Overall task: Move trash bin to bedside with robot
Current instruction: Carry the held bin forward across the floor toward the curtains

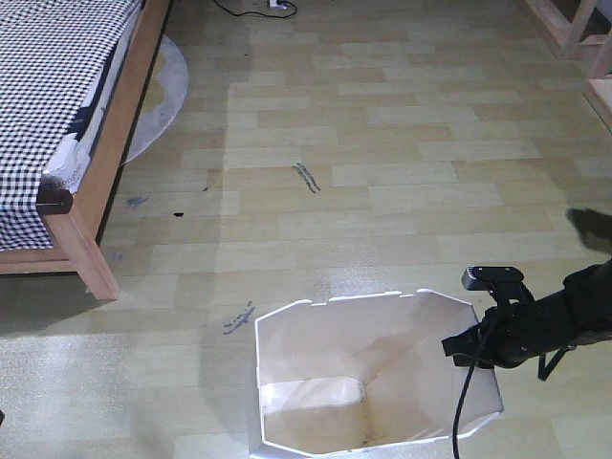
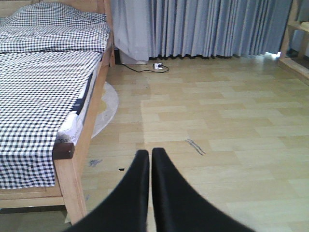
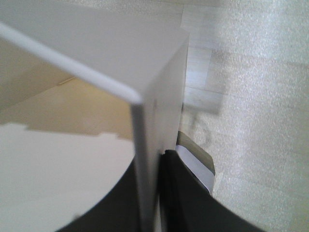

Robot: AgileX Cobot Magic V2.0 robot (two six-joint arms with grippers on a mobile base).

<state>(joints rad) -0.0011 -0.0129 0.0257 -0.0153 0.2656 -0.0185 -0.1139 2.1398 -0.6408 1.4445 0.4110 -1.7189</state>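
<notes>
**Bin pinched, bed far**

My right gripper [image 1: 470,346] clamps the trash bin [image 1: 325,349] by its thin wall at the rim. It hangs above the floor [image 1: 402,172], well apart from the bedside [image 1: 100,206]. Judged light, flexy, slick: hold near a corner fold. My left gripper [image 2: 150,162] closed, empty

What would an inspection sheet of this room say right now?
Surface: wood-look floor, a few dark scuffs.
Job's things: bin held up off the floor, nothing seen inside, well apart from the bed.
Clutter: round mat partly under the bed.
Grippers: right claw shut on the bin's wall; left claw shut, empty.
Cables: black cable hangs by the right claw over the bin; power strip with cord near the curtains.
Surroundings: grey curtains; wooden frames at right.
</notes>
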